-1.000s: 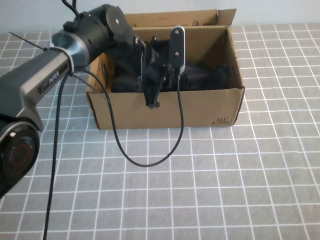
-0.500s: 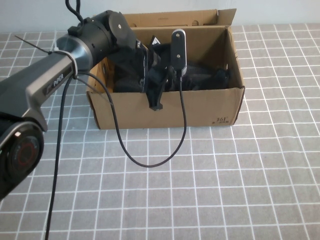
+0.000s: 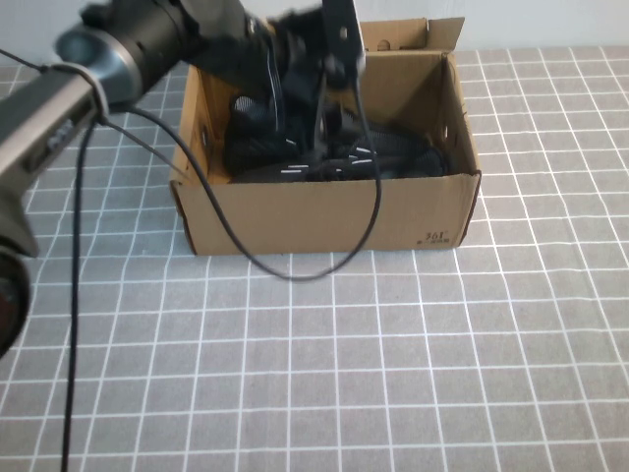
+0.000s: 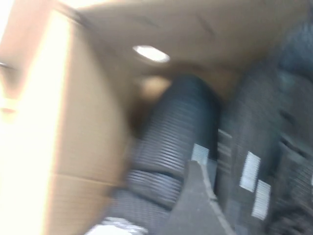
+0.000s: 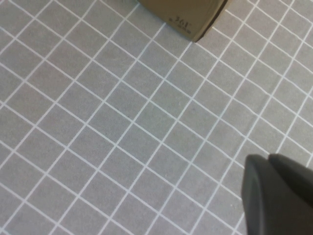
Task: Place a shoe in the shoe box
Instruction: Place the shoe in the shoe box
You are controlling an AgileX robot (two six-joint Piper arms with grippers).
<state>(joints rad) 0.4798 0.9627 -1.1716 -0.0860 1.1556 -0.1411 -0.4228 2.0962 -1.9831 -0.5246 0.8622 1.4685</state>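
So the gridded grey surface (image 3: 442, 374) takes up most of the high view, and the shoe box (image 3: 324, 221) sits toward the far side of it with its flap lid standing up at the back, which makes sense since the opening has to face up for anything to drop in from above. The little dark print is at its front right corner, and the right wrist view catches that same corner (image 5: 188, 22), so that arm is parked off to the side over bare grid, well apart from the box. The right hand (image 5: 279, 193) shows only as a dark lump at the edge of its own camera, fingers together and nothing in them, out of the way because the left arm is doing this job alone. The left hand (image 3: 314, 74) hangs blurred above the box's open top, over its left half; I honestly can't tell how wide its fingers stand, though nothing looks hung from it. The shoe (image 3: 295, 157) lies inside the box, on its side along the front wall, white stripes showing (image 4: 252, 171). There's more black shoe to its right, likely the matching one. I'd call the drop done.
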